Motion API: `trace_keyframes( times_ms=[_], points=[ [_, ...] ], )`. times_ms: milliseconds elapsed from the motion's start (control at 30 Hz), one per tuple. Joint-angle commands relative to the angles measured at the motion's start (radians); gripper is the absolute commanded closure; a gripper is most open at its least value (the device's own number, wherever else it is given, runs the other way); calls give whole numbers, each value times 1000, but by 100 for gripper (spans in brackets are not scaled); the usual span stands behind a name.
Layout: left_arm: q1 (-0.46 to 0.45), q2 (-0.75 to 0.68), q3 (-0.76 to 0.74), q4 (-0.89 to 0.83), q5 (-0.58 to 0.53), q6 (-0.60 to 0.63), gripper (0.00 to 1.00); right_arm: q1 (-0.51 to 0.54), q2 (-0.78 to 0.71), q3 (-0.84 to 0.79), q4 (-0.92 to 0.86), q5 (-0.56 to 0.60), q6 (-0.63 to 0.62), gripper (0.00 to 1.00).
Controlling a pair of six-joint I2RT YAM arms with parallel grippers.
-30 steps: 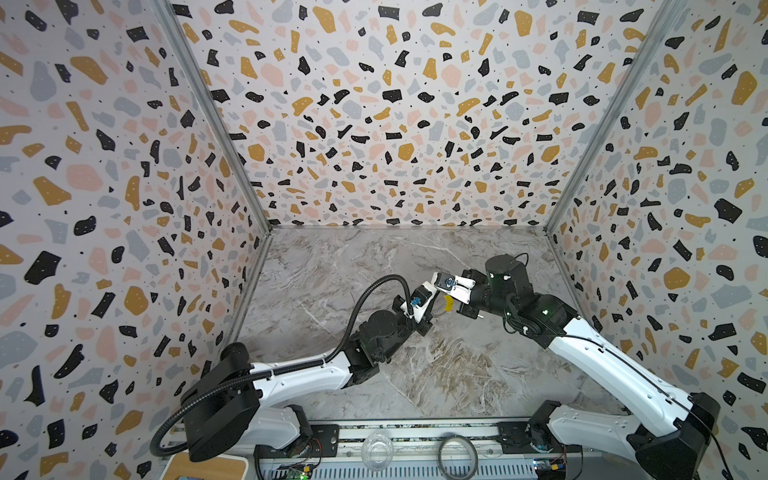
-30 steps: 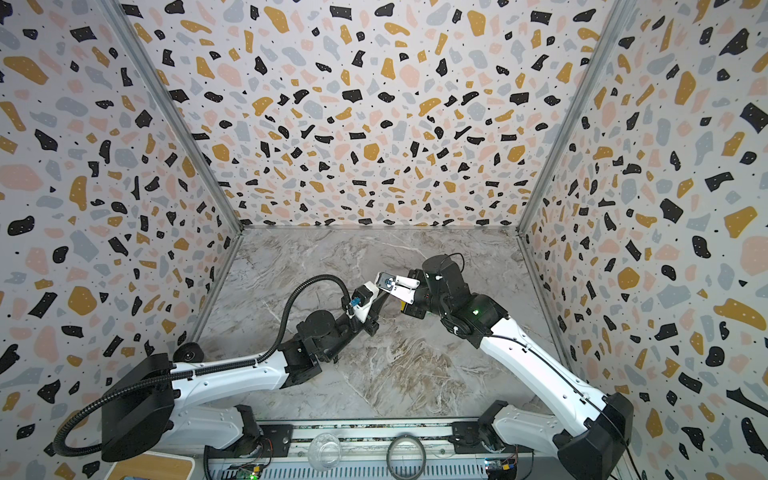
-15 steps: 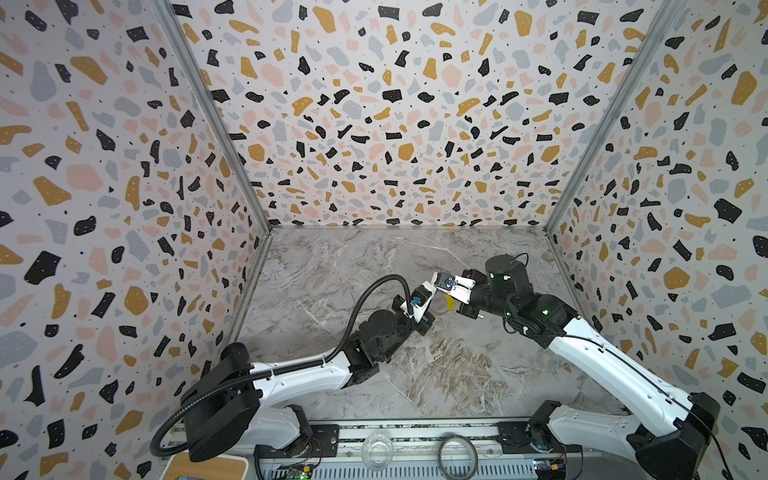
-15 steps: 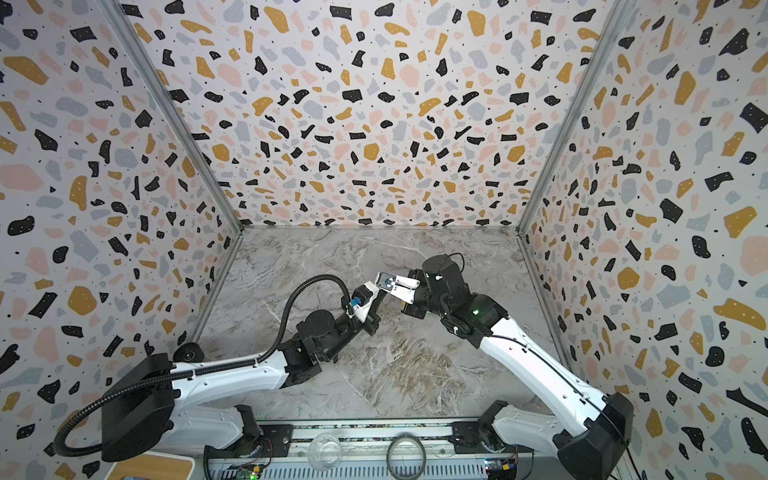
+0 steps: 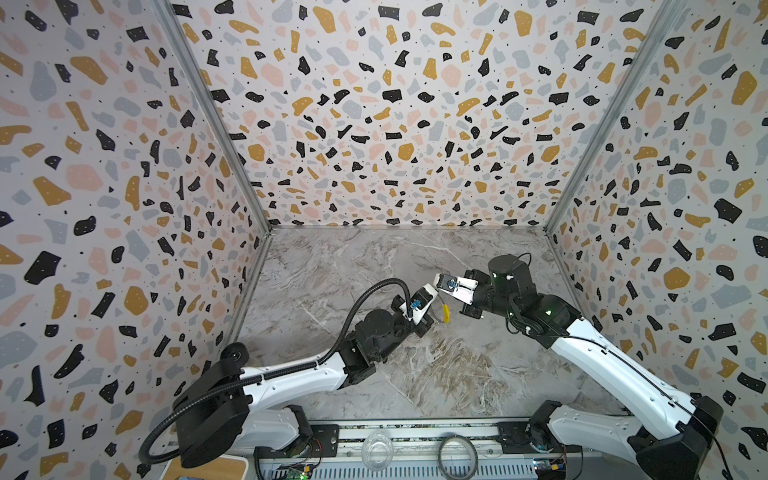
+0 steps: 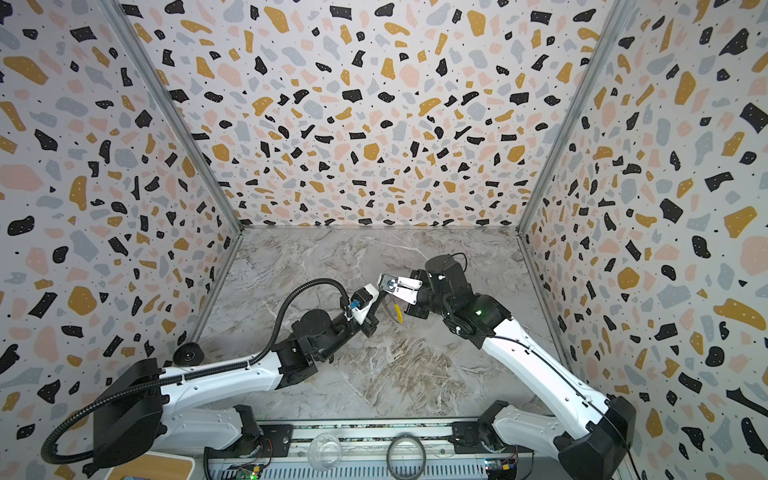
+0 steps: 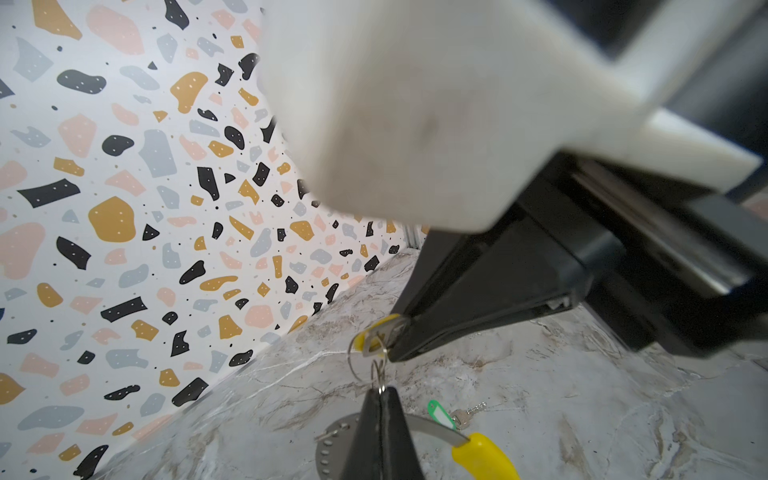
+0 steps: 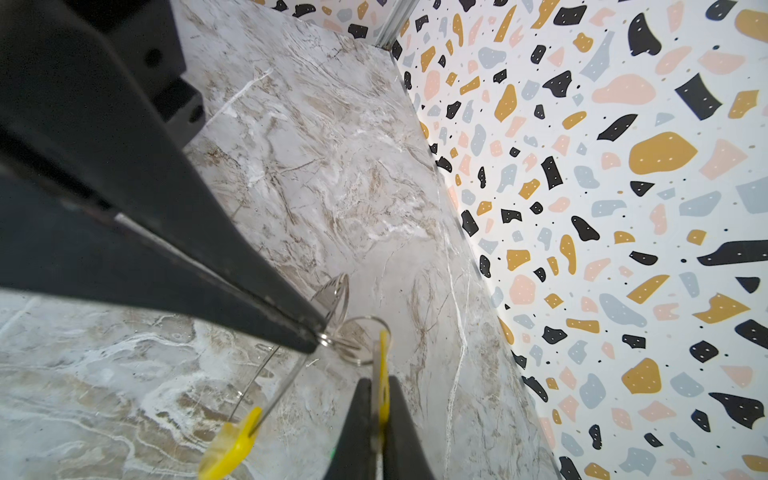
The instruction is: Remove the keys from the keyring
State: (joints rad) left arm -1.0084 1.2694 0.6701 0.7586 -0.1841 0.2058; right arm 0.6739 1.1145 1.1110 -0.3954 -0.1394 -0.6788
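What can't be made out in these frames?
- Both top views: yellow-tagged key and green-tagged key too small or hidden under the wrist cameras.
- Left wrist: keyring partly behind left gripper, cut by the frame edge.
- Right wrist: yellow-tagged key's blade hidden between right gripper fingers.
- Any view: whether that key is threaded on the keyring.

Two tagged keys (image 7: 442,414), one yellow-sleeved keyring (image 7: 484,457), two robot arms (image 5: 291,374)

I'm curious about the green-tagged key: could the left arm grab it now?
Probably not yet: the left gripper is shut on the small split ring; otherwise the green-tagged key lies uncovered nearby.
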Motion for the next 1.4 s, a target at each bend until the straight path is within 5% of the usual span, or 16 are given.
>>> trace_keyframes(
  times_ms=[0, 700, 1367],
  points=[
    [13, -31, -9, 31, 57, 17, 100, -18, -41, -15, 8, -6, 2, 100],
    [141, -48, -7, 77, 358, -78, 100, -61, -93, -109, 47, -23, 9, 100],
    [163, -62, 8, 48, 411, -75, 100, -90, -106, -154, 51, -28, -28, 100]
  ],
)
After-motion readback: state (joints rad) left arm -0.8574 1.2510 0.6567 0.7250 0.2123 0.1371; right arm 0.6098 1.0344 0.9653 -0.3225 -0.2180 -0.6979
